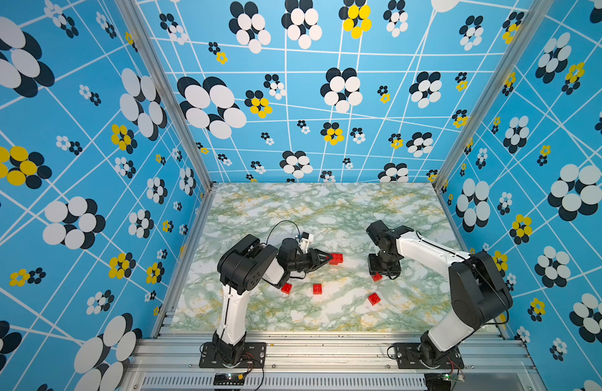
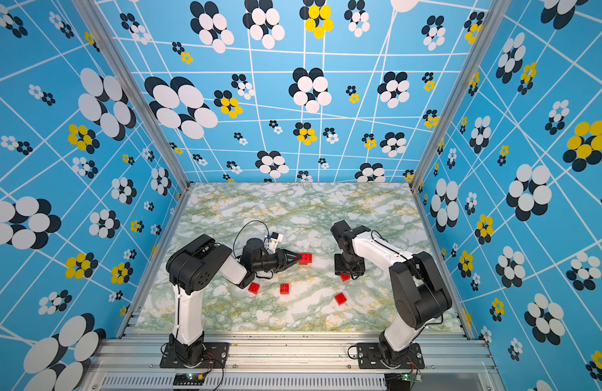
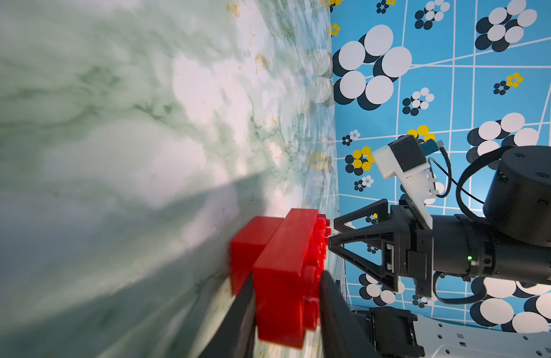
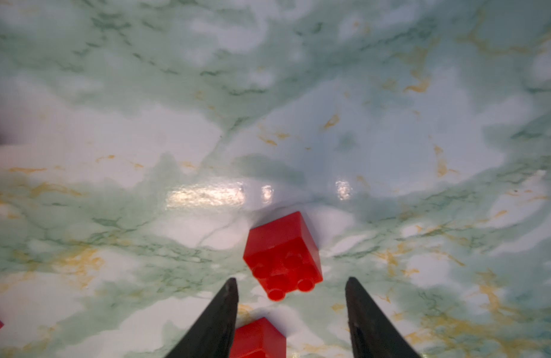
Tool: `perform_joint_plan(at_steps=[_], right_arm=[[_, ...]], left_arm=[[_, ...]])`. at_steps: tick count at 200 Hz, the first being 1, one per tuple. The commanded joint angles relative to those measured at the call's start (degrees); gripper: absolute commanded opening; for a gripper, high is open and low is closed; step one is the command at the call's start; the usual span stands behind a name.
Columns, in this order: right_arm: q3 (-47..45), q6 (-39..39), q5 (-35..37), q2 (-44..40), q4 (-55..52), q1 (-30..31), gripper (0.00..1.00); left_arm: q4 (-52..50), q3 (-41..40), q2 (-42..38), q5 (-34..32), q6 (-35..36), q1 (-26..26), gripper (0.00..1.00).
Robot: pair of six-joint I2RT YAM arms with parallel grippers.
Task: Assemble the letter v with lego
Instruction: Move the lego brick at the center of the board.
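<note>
With my left fingers (image 3: 336,310) clamped on the long brick (image 1: 335,259), I should square my spread right fingers (image 4: 221,319) around the short brick (image 4: 282,257) to its right before closing.

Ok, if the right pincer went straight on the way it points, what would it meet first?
Probably the small red brick lying tilted just past the open right pincer, between its tips; depth is unclear, so the tips may reach the table instead.
</note>
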Motion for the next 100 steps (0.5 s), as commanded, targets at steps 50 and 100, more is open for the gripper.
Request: perform_joint_plan(at_steps=[50,100], right_arm=[[-0.89,-1.62,-0.18,3.13,2.23,0.41,0.48],[1.65,-1.69,-0.48,4.50,2.08,0.62,0.33]], left_arm=[[-4.39,-0.86,2.31,-1.43,0.31,0.31,0.32],[-3.95,-1.06,2.30,-1.49,0.22,0.31,0.31]])
